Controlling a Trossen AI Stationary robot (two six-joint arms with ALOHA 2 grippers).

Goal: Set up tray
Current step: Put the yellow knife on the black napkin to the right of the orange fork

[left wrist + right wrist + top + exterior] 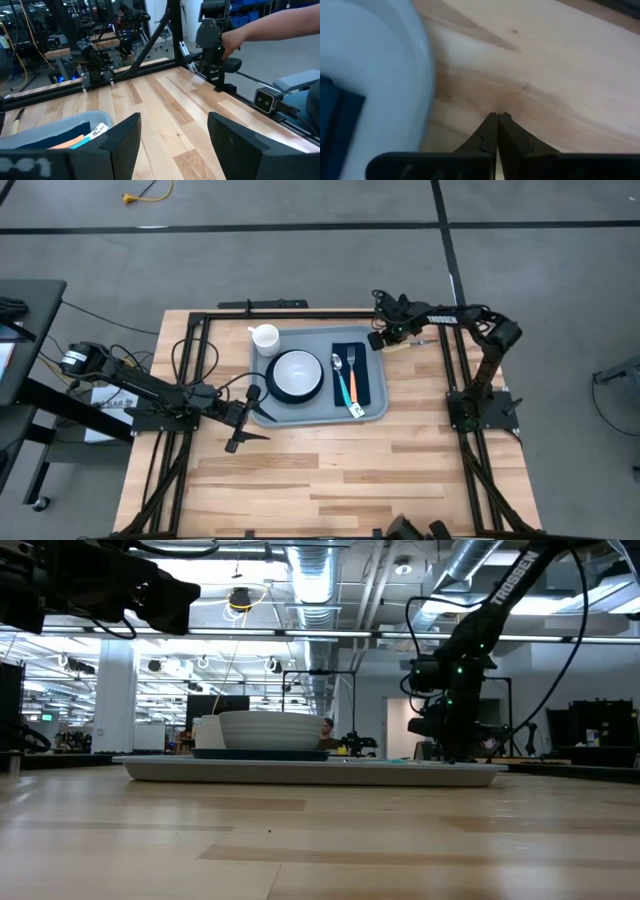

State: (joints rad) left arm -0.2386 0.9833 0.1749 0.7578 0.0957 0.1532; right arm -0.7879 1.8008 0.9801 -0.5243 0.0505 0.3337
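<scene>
Right gripper [380, 339] sits low over the desk [340, 470] just beside the far right corner of the tray [372, 412], its two fingers pressed together with nothing between them; the right wrist view shows the closed tips [496, 125] above bare wood with the tray's pale rim [422, 70] close alongside. Left gripper [238, 435] hovers near the tray's near left corner, its fingers [122, 142] spread wide and holding nothing.

On the tray lie a white bowl [297, 370] on a dark plate [278, 393], a navy napkin [362, 385] with a fork [338, 370] and spoon [352, 375] on it, and a white cup [265, 337] stands at the far left corner.

Judging from this, the setting still lacks the knife lying just off the tray's far right corner, and the step in hand seems to be picking it up. A next move would call for a gentle grip on the knife, low and level, so it does not slide. In the left wrist view a person's arm [270, 25] reaches to a black device at the table's near edge.
</scene>
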